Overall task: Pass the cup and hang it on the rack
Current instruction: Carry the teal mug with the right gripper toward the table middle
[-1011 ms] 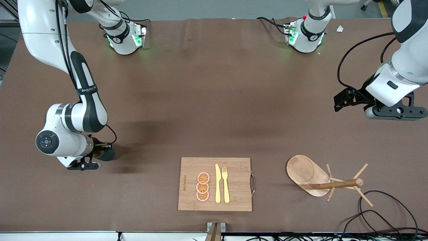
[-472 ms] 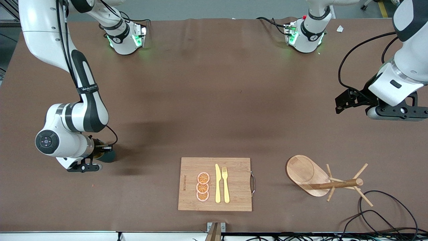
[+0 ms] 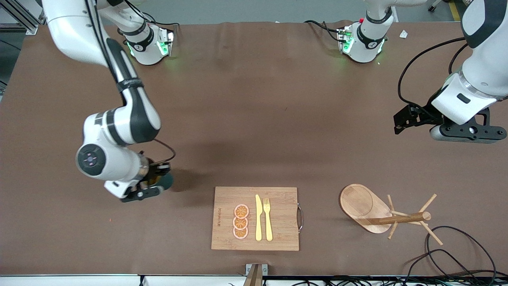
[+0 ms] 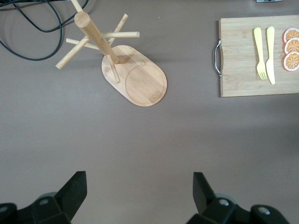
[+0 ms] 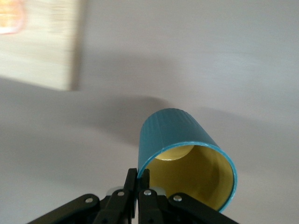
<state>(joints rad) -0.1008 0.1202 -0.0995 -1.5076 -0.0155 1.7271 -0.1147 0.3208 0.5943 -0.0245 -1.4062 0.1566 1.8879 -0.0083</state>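
Right wrist view: cup's (image 5: 187,154) yellow inside

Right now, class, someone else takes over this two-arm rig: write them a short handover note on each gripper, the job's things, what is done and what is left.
Right gripper: shut on the rim of the cup, carrying it above the table at the right arm's end, near the cutting board.
Left gripper: open, empty, waiting above bare table at the left arm's end.
Rack: standing beside the cutting board, toward the left arm's end; no cup on its pegs.
Done: cup picked up.
Left: pass the cup to the left gripper, then hang it on a rack peg.
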